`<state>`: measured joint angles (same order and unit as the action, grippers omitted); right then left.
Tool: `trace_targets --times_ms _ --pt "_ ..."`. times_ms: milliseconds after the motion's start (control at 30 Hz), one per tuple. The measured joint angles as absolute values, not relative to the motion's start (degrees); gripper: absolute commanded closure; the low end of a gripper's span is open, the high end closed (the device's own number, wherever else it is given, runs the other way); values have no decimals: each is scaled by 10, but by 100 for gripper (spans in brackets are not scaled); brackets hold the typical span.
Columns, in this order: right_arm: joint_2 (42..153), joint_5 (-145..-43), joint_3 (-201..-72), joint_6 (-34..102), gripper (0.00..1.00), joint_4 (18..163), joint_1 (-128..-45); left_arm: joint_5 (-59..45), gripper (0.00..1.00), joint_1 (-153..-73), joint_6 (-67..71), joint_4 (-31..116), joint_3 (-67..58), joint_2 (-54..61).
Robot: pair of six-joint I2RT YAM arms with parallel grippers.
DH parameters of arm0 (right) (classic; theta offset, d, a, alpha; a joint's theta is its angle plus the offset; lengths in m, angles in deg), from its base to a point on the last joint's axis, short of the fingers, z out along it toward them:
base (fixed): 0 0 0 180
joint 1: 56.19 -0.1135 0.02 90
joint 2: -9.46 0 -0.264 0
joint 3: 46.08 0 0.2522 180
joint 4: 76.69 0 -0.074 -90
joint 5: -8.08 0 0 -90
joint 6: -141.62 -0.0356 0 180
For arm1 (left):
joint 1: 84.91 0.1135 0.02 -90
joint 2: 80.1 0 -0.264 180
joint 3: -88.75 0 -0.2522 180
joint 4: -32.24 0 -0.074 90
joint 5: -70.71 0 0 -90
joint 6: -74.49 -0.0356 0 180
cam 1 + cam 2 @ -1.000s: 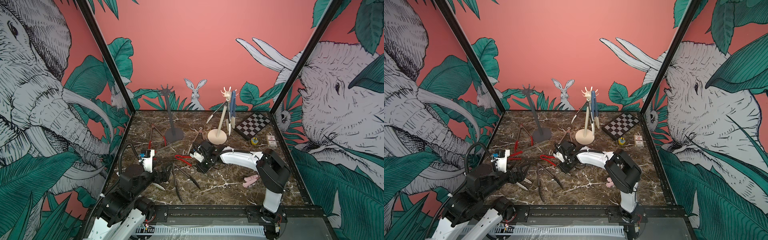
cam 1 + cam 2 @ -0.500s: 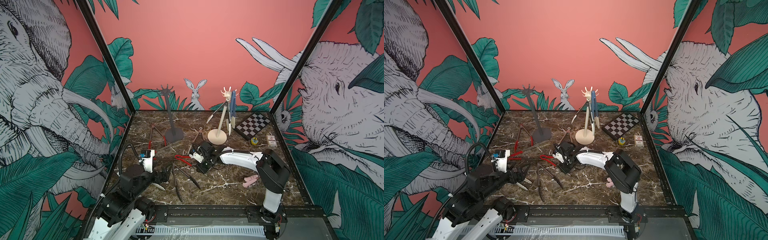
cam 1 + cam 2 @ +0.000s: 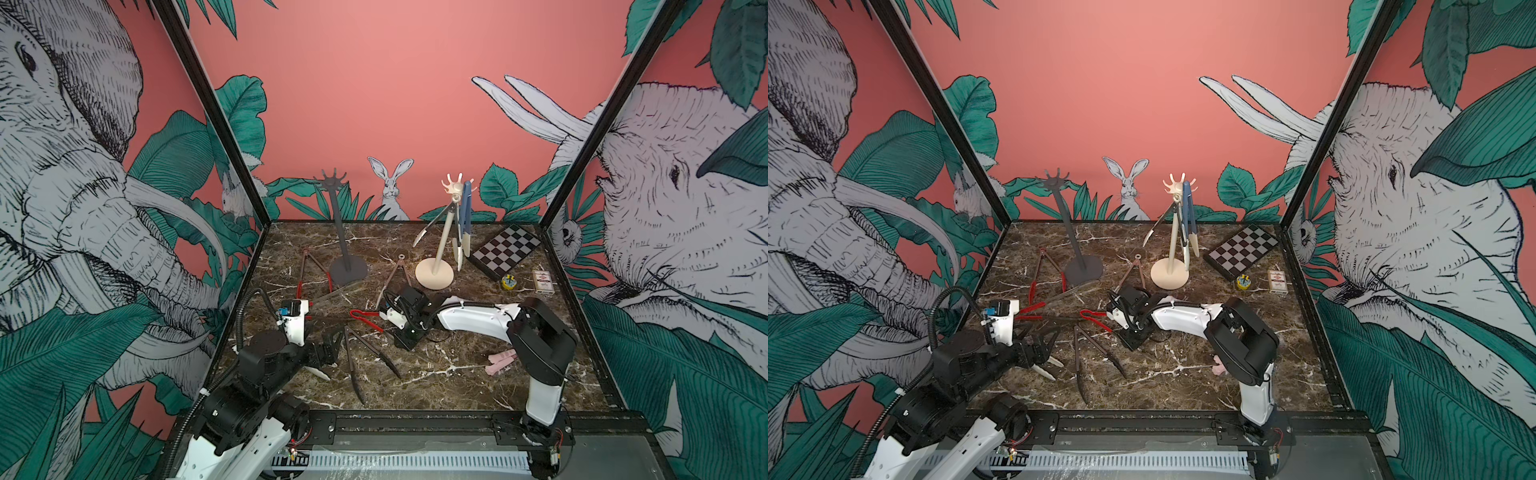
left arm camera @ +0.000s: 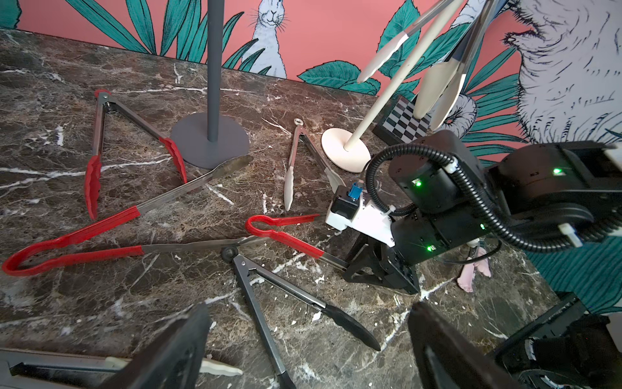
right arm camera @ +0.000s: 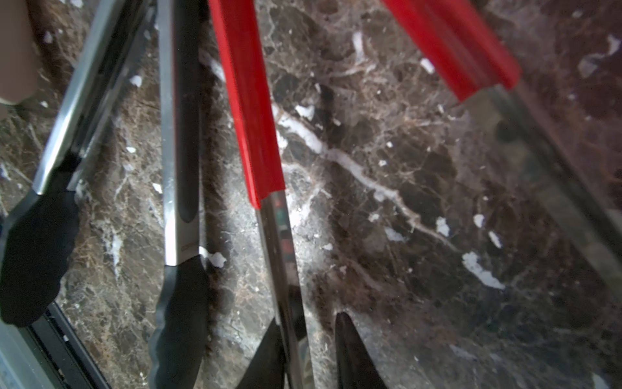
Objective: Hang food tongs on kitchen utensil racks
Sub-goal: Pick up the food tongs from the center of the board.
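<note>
Two kitchen utensil racks stand at the back: a dark grey rack [image 3: 341,232] with bare hooks and a cream rack [image 3: 444,237]. Blue-handled tongs [image 3: 466,216] and cream-tipped tongs [image 3: 432,224] hang on the cream one. Several food tongs lie on the marble. My right gripper [image 5: 308,323] stands low over the red-handled tongs [image 3: 365,318], narrowly open. One steel arm [image 5: 282,256] runs between its fingers, against one finger and clear of the other. My left gripper [image 4: 303,353] hovers wide open over the black-tipped tongs [image 4: 303,303], holding nothing.
Red-tipped tongs [image 3: 313,270] and brown tongs [image 3: 395,278] lie by the rack bases. A long red-handled pair [image 4: 101,232] lies nearby, a cream-tipped pair [image 3: 318,374] under the left gripper, pink tongs [image 3: 500,361] beside the right arm. A chessboard [image 3: 505,251], tape roll [image 3: 509,282] and card box [image 3: 543,282] sit back right.
</note>
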<state>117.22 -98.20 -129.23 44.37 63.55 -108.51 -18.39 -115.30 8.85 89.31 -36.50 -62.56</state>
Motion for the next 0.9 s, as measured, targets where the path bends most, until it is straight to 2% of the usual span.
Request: trace_targets --times_ms 233,500,900 --pt "1174 -968 -1292 447 99 646 -1088 -189 6 -1153 89 886 -367 -630" --pt "1145 -976 -1292 462 100 639 -1091 -201 7 -1153 89 875 -367 -630" --pt "984 -1013 -1279 474 100 627 -1066 -199 7 -1153 63 833 -328 -579"
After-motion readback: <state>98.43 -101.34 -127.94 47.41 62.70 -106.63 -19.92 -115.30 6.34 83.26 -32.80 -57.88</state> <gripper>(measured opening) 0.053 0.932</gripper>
